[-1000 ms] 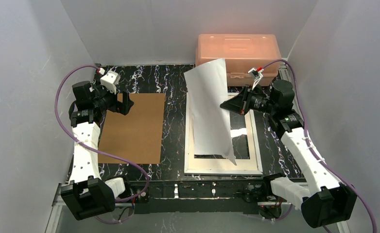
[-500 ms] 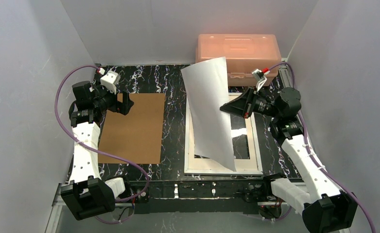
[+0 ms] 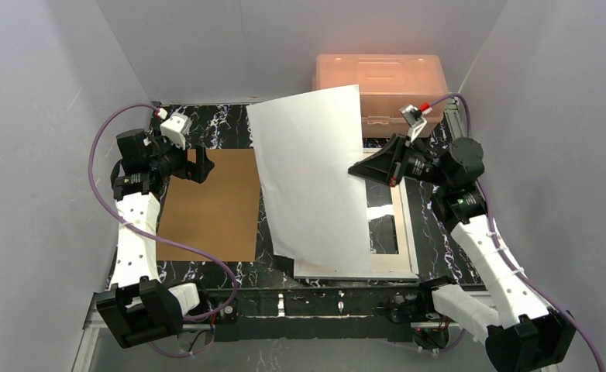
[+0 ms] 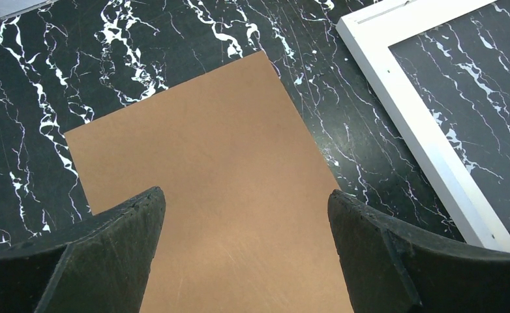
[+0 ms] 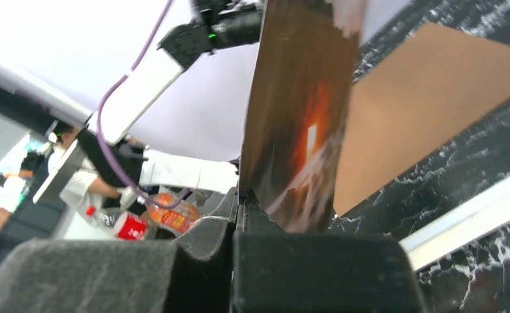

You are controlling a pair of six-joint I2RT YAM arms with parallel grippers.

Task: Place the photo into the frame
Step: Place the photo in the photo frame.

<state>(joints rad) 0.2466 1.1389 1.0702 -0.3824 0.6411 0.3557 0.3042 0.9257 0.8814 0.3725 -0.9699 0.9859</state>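
Photo (image 3: 311, 178): held raised and tilted over the left part of the frame (image 3: 405, 232), plain white back toward the top camera, its 3 o'clock edge pinched between the closed fingers of the right gripper (image 3: 356, 168). Frame: flat on the marbled table (image 3: 277, 124), with the brown backing board (image 3: 211, 205) at its 9 o'clock and the pink box (image 3: 377, 77) at its 12 o'clock. Left gripper (image 3: 199, 164): fingers spread, holding nothing, above the board's 11 o'clock corner.

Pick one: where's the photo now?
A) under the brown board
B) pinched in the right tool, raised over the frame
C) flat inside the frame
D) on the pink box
B: the right tool is shut on an edge of the photo, holding it tilted up above the frame.
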